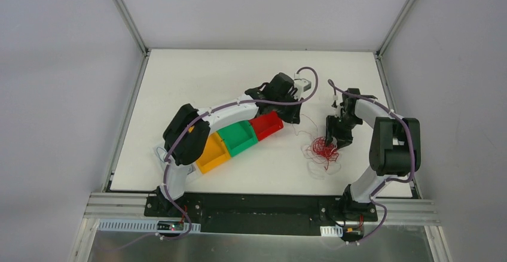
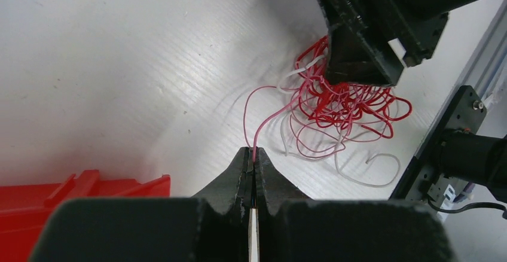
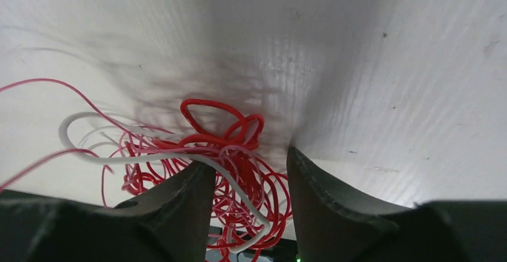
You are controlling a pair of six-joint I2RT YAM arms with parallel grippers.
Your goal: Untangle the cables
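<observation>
My left fingers (image 2: 244,175) clamp one red strand (image 2: 263,124), to lead it out of the cables (image 2: 341,103) heaped on the bench (image 2: 119,64). My right fingers (image 3: 311,196) stand apart, straddling the heap, likely to anchor it.

The cables (image 1: 323,150) lay heaped on the table (image 1: 179,88), right of its middle and directly under the right gripper (image 1: 330,142), whose fingers stood either side of the heap. Left of them ran a row of three bins (image 1: 239,137) (slantwise, near-left to far-right), partly beneath the left arm (image 1: 221,109). Between bins and heap sat the left gripper (image 2: 253,154), one strand leading into it
</observation>
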